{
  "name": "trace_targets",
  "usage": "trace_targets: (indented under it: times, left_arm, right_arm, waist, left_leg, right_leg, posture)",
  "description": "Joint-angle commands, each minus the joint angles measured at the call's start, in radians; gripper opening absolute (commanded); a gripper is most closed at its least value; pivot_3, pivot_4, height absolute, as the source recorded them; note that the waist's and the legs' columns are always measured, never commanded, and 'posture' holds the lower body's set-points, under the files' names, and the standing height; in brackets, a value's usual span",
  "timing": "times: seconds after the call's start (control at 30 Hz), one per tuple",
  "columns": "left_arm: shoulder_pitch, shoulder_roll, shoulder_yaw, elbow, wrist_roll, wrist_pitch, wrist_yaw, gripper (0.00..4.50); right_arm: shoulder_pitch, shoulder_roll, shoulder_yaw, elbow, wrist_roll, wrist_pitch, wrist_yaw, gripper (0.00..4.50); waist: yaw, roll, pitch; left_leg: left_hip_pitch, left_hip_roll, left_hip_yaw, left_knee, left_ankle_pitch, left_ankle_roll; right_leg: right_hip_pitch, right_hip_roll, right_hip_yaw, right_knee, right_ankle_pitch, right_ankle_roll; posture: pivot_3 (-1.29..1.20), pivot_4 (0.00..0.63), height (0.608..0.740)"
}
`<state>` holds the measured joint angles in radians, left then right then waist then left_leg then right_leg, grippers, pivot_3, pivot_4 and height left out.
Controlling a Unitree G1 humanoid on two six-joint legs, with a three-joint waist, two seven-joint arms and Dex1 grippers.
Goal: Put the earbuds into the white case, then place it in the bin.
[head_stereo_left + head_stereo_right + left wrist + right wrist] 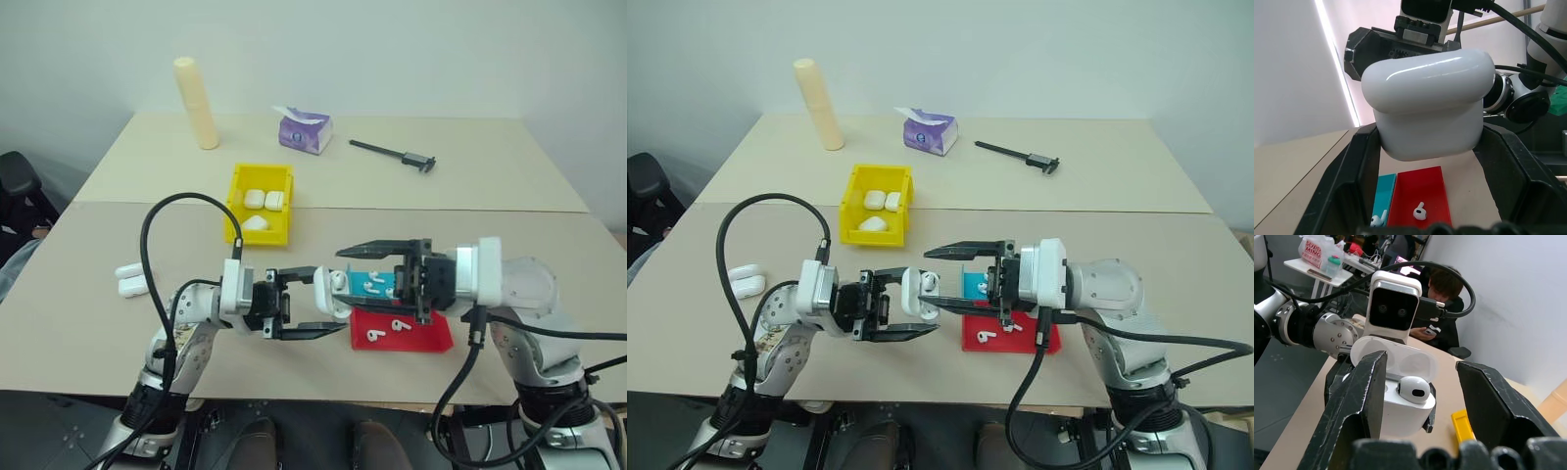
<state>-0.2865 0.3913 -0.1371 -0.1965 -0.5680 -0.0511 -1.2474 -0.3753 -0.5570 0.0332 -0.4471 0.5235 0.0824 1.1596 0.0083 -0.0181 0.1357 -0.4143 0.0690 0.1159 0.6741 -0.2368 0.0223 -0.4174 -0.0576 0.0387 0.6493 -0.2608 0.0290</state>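
Left gripper (312,302) clamps one white case (331,292); right gripper (364,269) jaws spread; bin (238,227) holds three cases.

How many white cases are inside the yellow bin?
3 white cases lie in the yellow bin: two side by side at the far end, one nearer the front. Its wall may hide more.

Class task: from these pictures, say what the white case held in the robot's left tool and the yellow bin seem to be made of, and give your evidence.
White case: most likely hard moulded plastic with a glossy finish; bright streaks of reflected light run along its rounded lid. Yellow bin: probably rigid plastic, smooth and opaque; its even bright colour, thin straight walls and soft sheen suggest this.
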Motion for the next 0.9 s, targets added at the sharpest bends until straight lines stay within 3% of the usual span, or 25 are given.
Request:
trace_targets:
  times: [0.03,0.13,0.23,0.33,0.47,0.6,0.9]
  left_arm:
    - [-0.02,0.032,0.054,0.027,0.019,-0.057,-0.015,2.75]
    - [-0.001,0.101,0.099,0.09,0.044,-0.102,-0.062,2.75]
    - [0.033,0.168,0.134,0.145,0.056,-0.149,-0.114,2.75]
    - [0.07,0.198,0.157,0.17,0.067,-0.18,-0.128,2.75]
    - [0.124,0.206,0.174,0.158,0.066,-0.198,-0.119,2.75]
    - [0.153,0.191,0.172,0.136,0.083,-0.211,-0.085,2.75]
    - [0.191,0.174,0.156,0.098,0.108,-0.22,-0.036,2.75]
  right_arm:
    - [-0.045,-0.061,-0.043,-0.009,0.063,0.077,-0.001,2.81]
    - [-0.152,-0.208,-0.042,0.042,0.047,0.223,0.027,2.81]
    - [-0.312,-0.329,0.082,0.151,-0.104,0.326,0.056,2.81]
    - [-0.468,-0.364,0.222,0.283,-0.243,0.357,0.127,2.81]
    - [-0.63,-0.342,0.426,0.453,-0.443,0.311,0.254,2.81]
    - [-0.715,-0.244,0.562,0.605,-0.604,0.254,0.28,2.81]
    - [-0.776,-0.094,0.628,0.825,-0.765,0.216,0.28,2.81]
  waist:
    - [-0.001,0.0,0.0]
    - [-0.007,0.001,0.0]
    - [-0.015,0.001,0.0]
    - [-0.02,0.001,0.0]
    - [-0.022,0.001,0.001]
    - [-0.022,0.001,0.001]
    - [-0.019,0.001,0.001]
  left_leg:
    - [0.0,0.0,0.0,0.0,0.0,0.0]
    - [0.0,0.0,0.0,0.0,0.0,0.0]
    - [0.0,0.001,0.0,-0.001,0.0,0.0]
    - [0.001,0.001,0.001,-0.005,0.0,0.0]
    - [0.0,0.0,0.005,-0.005,0.0,0.0]
    - [-0.001,0.0,0.007,-0.005,0.0,0.0]
    - [-0.001,0.0,0.007,-0.005,0.0,-0.001]
  right_leg:
    - [0.0,0.0,0.0,0.0,0.0,0.0]
    - [-0.001,0.0,0.001,0.0,0.0,0.0]
    - [-0.002,0.0,0.001,0.0,0.0,-0.001]
    - [-0.003,0.0,0.001,0.0,-0.001,-0.002]
    - [-0.006,-0.001,0.002,0.0,-0.001,-0.002]
    - [-0.006,-0.001,0.001,0.0,-0.001,-0.002]
    - [-0.006,-0.002,0.001,0.001,-0.001,-0.002]
  posture:
    - [0.0,0.15,0.74]
    - [0.0,0.15,0.74]
    - [0.0,0.15,0.74]
    - [0.0,0.15,0.74]
    - [0.0,0.15,0.74]
    - [0.0,0.15,0.74]
    - [0.0,0.15,0.74]
